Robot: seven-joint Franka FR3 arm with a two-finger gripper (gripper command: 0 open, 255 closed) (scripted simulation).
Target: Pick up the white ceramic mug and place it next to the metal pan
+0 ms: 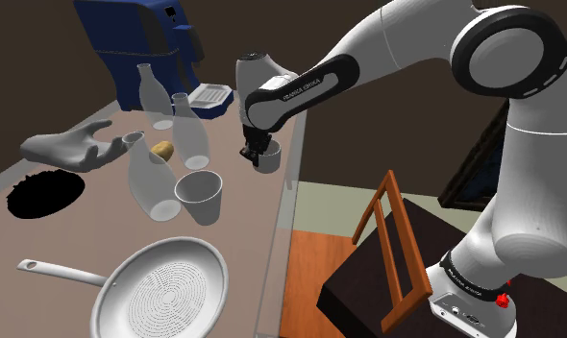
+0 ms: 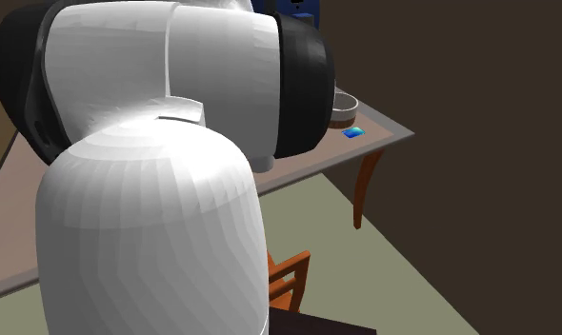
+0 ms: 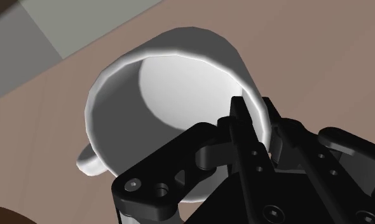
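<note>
A white mug [image 1: 268,163] stands near the table's edge on the shoulder view's right side. My black gripper [image 1: 254,154] comes down onto it from above. In the wrist view the gripper [image 3: 253,107] is shut on the mug [image 3: 180,76]: one finger [image 3: 242,130] sits inside the wall, the other outside, and the rim is pinched between them. The mug's handle [image 3: 88,162] points away from the fingers. I cannot tell whether the mug touches the table. The grey metal pan [image 1: 161,288] lies at the table's near end, handle toward the shoulder view's left.
Between mug and pan stand a second white cup [image 1: 199,197] and several clear glass bottles [image 1: 187,134]. Farther off are a potato-like lump [image 1: 162,150], a grey hand sculpture [image 1: 70,147], a blue machine [image 1: 137,48] and a black hole [image 1: 46,192]. A wooden chair [image 1: 392,250] stands beside the table.
</note>
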